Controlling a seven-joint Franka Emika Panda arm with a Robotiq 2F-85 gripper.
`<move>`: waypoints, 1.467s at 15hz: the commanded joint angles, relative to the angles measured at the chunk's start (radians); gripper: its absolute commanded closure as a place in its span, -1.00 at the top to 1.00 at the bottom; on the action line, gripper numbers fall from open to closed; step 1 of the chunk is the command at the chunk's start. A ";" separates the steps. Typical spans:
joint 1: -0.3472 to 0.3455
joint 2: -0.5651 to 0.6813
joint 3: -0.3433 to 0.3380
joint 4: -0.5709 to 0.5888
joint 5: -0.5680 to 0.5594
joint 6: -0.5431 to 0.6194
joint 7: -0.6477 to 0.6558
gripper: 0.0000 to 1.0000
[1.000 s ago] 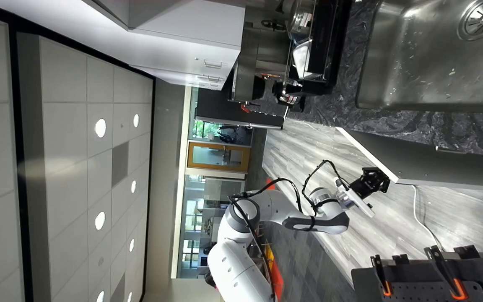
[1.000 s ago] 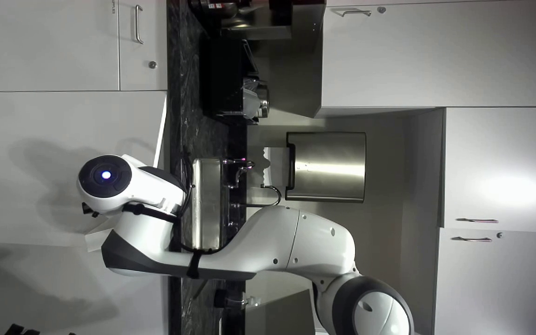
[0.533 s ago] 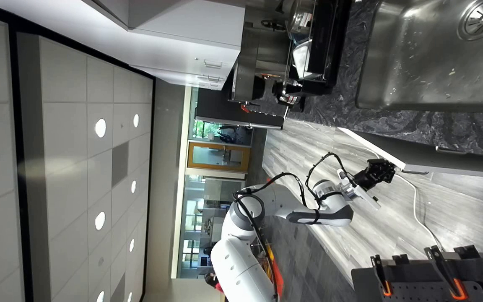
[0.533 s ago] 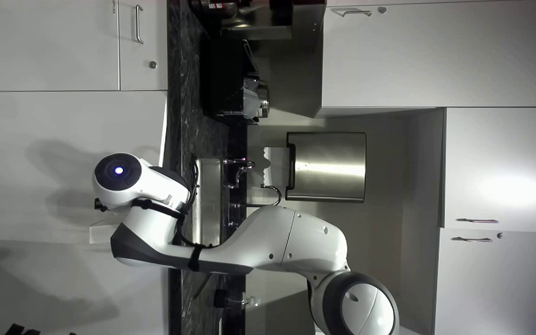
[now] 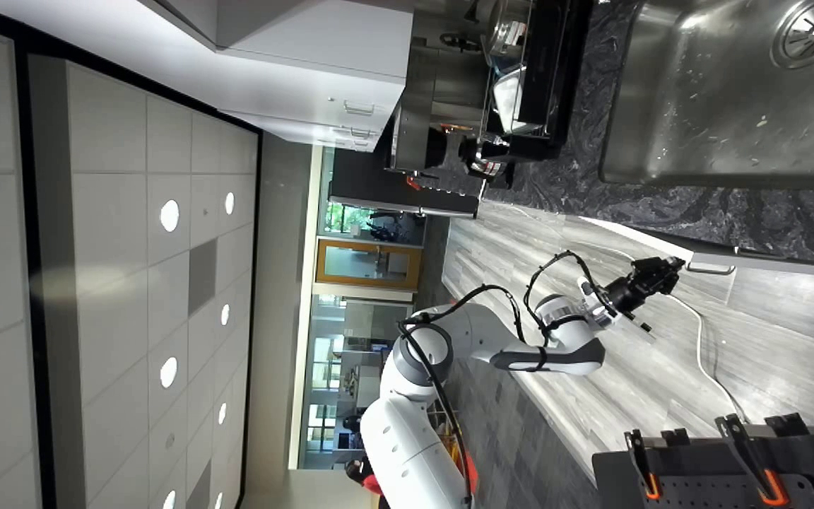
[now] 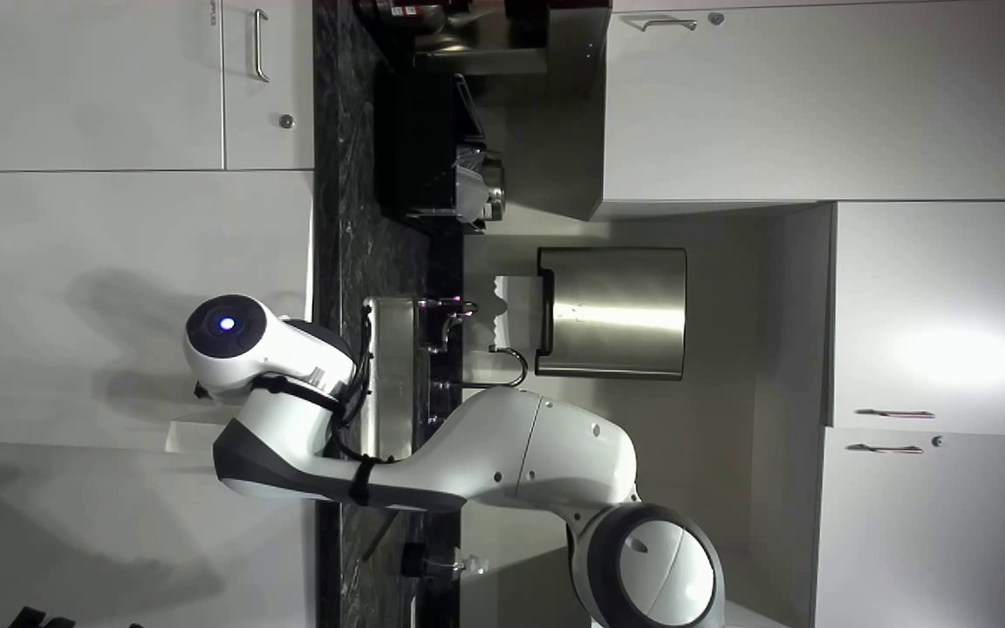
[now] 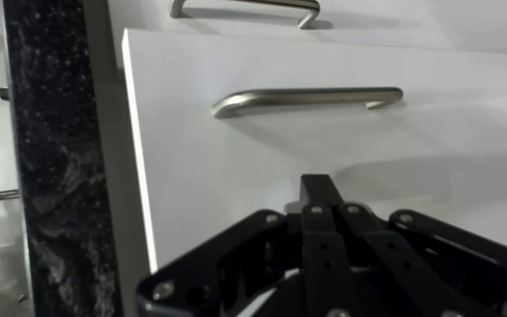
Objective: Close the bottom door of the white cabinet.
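The bottom door is a plain white panel. In the wrist view the door (image 7: 214, 176) fills much of the picture, with a metal handle (image 7: 306, 96) on it. It stands slightly ajar, its top edge showing beside the dark counter. In the exterior views the door's edge (image 5: 661, 244) juts a little from under the counter, and the door's face (image 6: 119, 235) lies behind my arm. My gripper (image 7: 321, 189) is shut and empty, its fingertips at the door face below the handle. The gripper (image 5: 675, 265) appears to touch the door; the arm hides it in an exterior view.
The dark stone counter (image 5: 704, 212) with a steel sink (image 5: 732, 127) is above the door. A neighbouring white panel (image 6: 119, 541) sits beside it. A white cable (image 5: 700, 346) runs over the floor. A dark board with orange-marked tools (image 5: 718, 488) stands at a corner.
The door has swung inward toward the cabinet, and its gap at the counter has narrowed. My arm and gripper have moved along with it toward the cabinet.
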 commanded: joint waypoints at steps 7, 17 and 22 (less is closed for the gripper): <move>-0.046 0.041 -0.005 0.051 0.038 -0.146 0.145 -0.99; -0.047 0.037 0.004 0.085 0.094 -0.144 0.192 -0.99; -0.062 -0.007 0.045 0.028 0.062 -0.024 0.238 -0.99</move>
